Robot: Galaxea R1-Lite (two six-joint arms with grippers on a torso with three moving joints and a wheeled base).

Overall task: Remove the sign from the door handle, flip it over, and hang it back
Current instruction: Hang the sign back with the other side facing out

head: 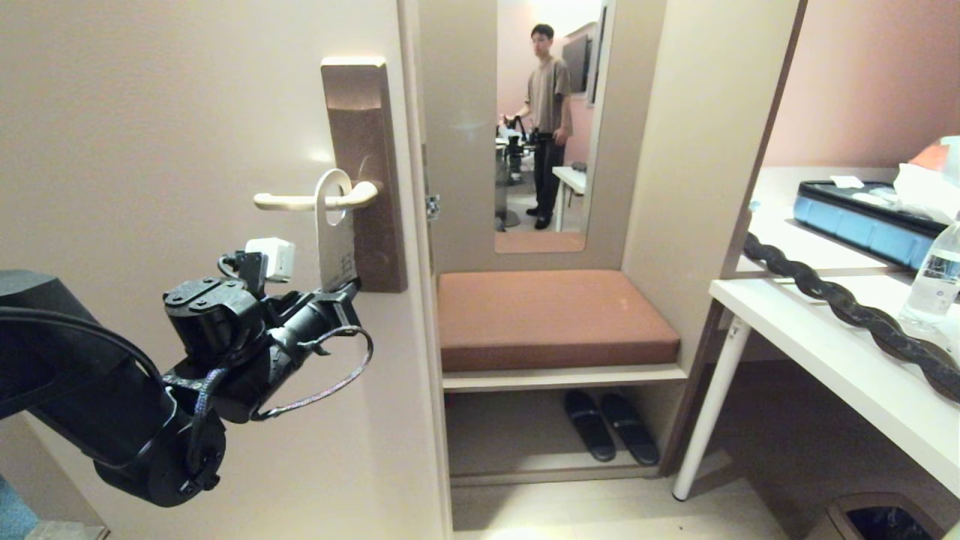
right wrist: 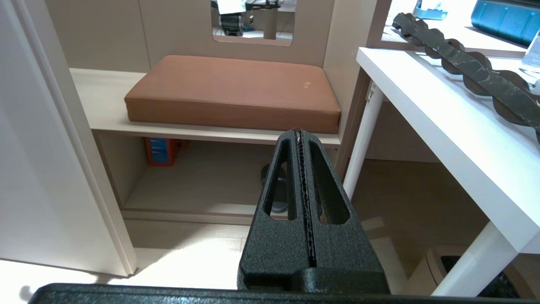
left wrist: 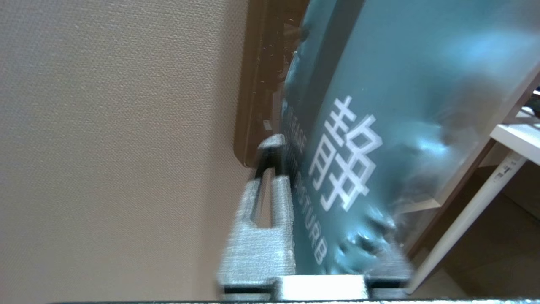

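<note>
The sign [head: 334,238] hangs by its hole on the cream door handle [head: 300,201], white side facing out, in front of the bronze plate [head: 365,135]. My left gripper [head: 346,290] reaches up to the sign's lower end. In the left wrist view the blue "DO NOT DISTURB" side of the sign [left wrist: 379,105] stands between the jaws, leaning against the grey finger [left wrist: 261,219] nearest the door. The other finger is mostly hidden behind the sign. The jaws stand a little apart, not clamped. My right gripper [right wrist: 298,131] is shut on nothing, parked low facing the bench.
The door [head: 150,112] fills the left. To its right are a bench with a brown cushion [head: 555,319], slippers [head: 611,426] below it, a mirror showing a person [head: 547,112], and a white table [head: 840,360] with a dark twisted object and a bottle [head: 934,277].
</note>
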